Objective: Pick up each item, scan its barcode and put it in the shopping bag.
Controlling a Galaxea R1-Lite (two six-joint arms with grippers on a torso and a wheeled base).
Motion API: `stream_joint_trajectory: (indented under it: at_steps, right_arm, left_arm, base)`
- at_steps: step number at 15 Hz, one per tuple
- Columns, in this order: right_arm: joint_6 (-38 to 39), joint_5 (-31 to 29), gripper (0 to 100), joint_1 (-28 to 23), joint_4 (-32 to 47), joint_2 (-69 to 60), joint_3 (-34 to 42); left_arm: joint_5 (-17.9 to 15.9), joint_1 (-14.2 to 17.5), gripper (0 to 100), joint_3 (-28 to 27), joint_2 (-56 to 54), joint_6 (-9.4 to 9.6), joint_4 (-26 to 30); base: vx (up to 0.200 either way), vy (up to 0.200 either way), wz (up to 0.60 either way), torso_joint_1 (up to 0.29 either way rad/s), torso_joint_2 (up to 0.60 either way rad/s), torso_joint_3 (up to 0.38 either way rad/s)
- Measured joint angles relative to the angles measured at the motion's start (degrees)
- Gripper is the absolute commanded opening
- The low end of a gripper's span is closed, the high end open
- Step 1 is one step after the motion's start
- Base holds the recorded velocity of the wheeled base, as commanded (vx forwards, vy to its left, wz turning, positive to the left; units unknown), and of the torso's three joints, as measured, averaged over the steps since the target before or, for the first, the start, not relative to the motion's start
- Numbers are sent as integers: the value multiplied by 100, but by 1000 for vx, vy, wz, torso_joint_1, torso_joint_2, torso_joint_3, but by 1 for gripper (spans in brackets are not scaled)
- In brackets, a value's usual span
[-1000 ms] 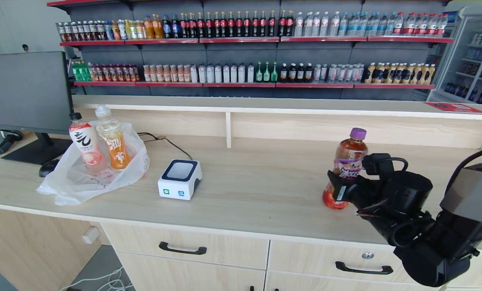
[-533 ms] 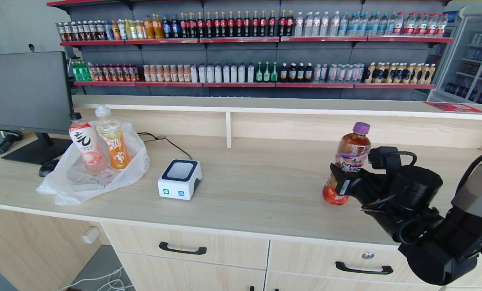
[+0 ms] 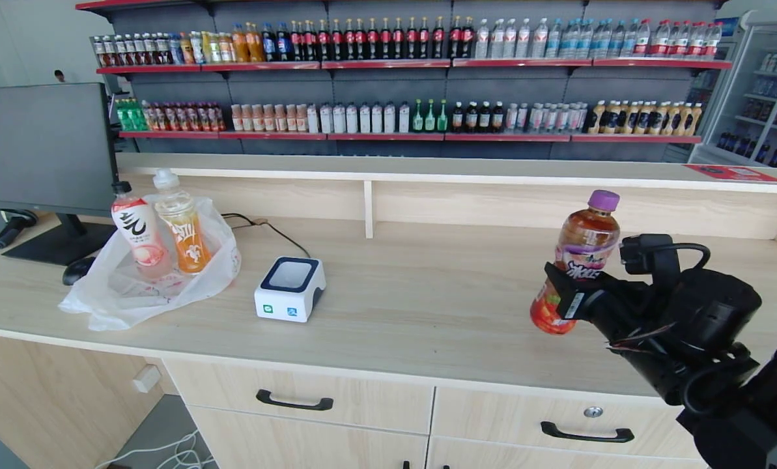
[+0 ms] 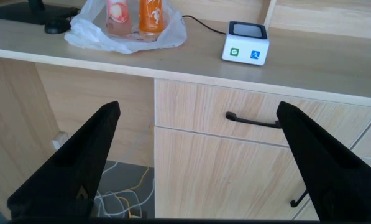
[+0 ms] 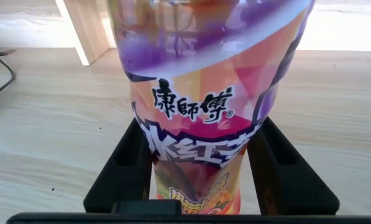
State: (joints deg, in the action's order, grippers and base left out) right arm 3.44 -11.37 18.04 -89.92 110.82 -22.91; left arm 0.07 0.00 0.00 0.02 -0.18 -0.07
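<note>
A wood-grain counter [image 3: 414,306] is seen running the full width of the head view, backed by a raised ledge [image 3: 460,172] with one upright divider [image 3: 367,208] under it. Near the right end of the counter a bottle with a purple cap [image 3: 580,260] is clamped at its lower half between the fingers of the right gripper [image 3: 567,294]. The bottle is tilted, its cap leaning toward the right end, and its base appears lifted off the surface. Toward the left end a white shopping bag [image 3: 108,293] is spread open, and a pink-labelled bottle [image 3: 139,234] and an orange bottle [image 3: 183,228] are stood upright in it, side by side. Just right of the bag, nearer the front edge, a white scanner [image 3: 290,288] is set, with a black cable [image 3: 264,225] led away toward the back edge. At the left end a monitor [image 3: 40,146] and a dark mouse [image 3: 77,270] are placed. Drawers with black handles [image 3: 297,397] are fitted below the front edge, and the left gripper [image 4: 197,107] is held low before them, its fingers spread wide on nothing. Behind the counter, red-edged shelves [image 3: 388,64] are lined with bottled drinks, and a glass-door fridge [image 3: 762,85] is stood at the right.
</note>
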Motion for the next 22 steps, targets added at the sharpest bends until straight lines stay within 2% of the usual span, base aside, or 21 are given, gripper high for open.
stream_joint_trajectory:
  at_steps: [8, 11, 13, 17, 20, 22]
  right_arm:
    - [17, -6, 0, 1352, -2, -1339, 1285]
    - [307, 0, 0, 1914, 4, -1636, 1721]
    - [705, 34, 0, 2107, -2, -1871, 1892]
    - [1664, 335, 0, 2906, -2, -2406, 2076]
    - [3123, 613, 0, 3123, -2, -2783, 1875]
    - [4175, 662, 0, 3157, -24, -2968, 1475]
  left_arm:
    - [2, 2, 100, 0, 0, 5, 2]
    - [0, 5, 100, 0, 0, 2, 0]
    - [0, 2, 100, 0, 0, 7, 0]
    - [0, 2, 100, 0, 0, 7, 0]
    - [0, 2, 100, 0, 0, 2, 0]
    - [0, 2, 100, 0, 0, 2, 0]
  base:
    - [0, 0, 0, 0, 0, 0]
    - [0, 0, 0, 0, 0, 0]
    - [0, 0, 0, 0, 0, 0]
    - [0, 0, 0, 0, 0, 0]
    - [0, 0, 0, 0, 0, 0]
    - [0, 0, 0, 0, 0, 0]
